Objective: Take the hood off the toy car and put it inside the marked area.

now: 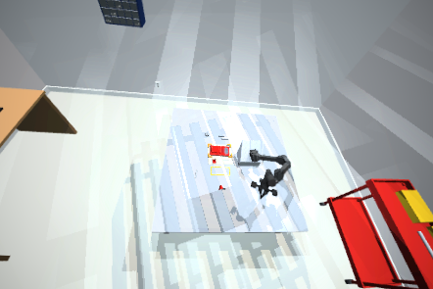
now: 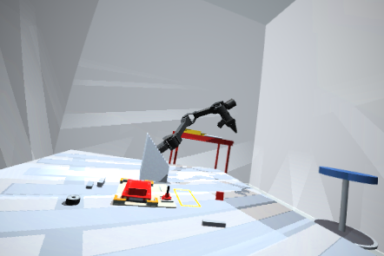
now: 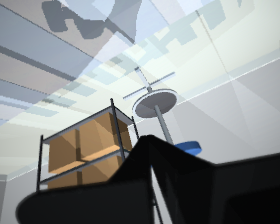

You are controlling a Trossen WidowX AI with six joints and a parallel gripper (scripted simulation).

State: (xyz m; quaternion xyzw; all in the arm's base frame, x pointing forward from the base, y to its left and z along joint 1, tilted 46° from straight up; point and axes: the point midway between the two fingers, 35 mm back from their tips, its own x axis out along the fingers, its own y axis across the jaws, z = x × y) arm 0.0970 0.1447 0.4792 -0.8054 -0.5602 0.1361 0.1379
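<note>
The red toy car point(image 1: 214, 154) point(image 2: 128, 185) sits on a pale base between orange corner pieces. A raised red part that looks like the hood point(image 2: 137, 192) is on the car; its edges are too small to make out. The marked area is a yellow outline point(image 1: 220, 174) point(image 2: 191, 206) on the table beside the car's base, with nothing inside it. My gripper point(image 2: 235, 131) point(image 3: 146, 141) is shut and empty, high above the table and well away from the car and the outline, pointing down at a slant. The wrist view shows neither car nor outline.
An upright grey panel point(image 1: 243, 152) point(image 2: 153, 163) stands between the arm's base and the car. A red piece with an upright stem point(image 2: 166, 195) is beside the car. A red block point(image 2: 220, 195), a dark bar point(image 2: 214, 224) and a black round part point(image 2: 72, 200) lie around.
</note>
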